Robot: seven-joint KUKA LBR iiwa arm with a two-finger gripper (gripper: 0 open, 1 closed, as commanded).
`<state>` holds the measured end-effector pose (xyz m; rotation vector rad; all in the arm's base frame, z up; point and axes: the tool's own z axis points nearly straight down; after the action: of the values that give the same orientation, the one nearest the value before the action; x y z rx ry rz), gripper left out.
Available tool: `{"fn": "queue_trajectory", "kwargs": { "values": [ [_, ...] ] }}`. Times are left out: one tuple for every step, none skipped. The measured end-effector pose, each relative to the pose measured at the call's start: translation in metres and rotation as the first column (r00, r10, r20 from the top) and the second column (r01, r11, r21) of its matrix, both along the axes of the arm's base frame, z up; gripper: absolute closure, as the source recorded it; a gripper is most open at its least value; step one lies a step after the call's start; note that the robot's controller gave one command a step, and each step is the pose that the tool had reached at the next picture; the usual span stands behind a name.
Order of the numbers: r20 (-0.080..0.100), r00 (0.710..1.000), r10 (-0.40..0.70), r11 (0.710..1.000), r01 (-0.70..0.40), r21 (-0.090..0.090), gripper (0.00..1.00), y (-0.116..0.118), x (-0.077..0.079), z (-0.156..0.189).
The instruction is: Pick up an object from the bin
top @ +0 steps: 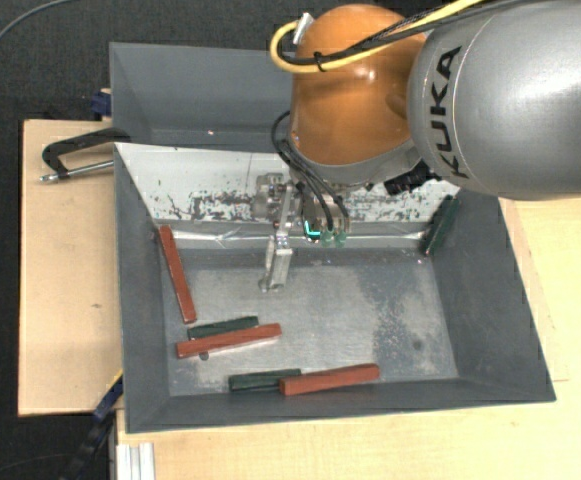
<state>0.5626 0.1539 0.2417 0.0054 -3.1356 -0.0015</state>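
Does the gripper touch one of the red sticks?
No. The gripper is over bare bin floor; the nearest red stick lies apart, toward the front.

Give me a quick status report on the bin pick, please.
Gripper low over bare bin floor, mid-back. Nearest pieces: slanted red bar at view left, dark green bar nearer the front. Nothing in between.

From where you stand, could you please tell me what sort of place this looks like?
Probably a robotics lab's bin-picking test cell: a KUKA-branded arm reaches over a grey metal bin of loose sticks, like the red stick by its left wall, with its gripper hanging over the floor.
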Motion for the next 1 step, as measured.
{"fn": "queue_trajectory", "kwargs": {
  "values": [
    [0.000, 0.974, 0.228, 0.974, -0.228, 0.000, 0.00, 0.0592, -0.0253, -0.1357]
  ]
}}
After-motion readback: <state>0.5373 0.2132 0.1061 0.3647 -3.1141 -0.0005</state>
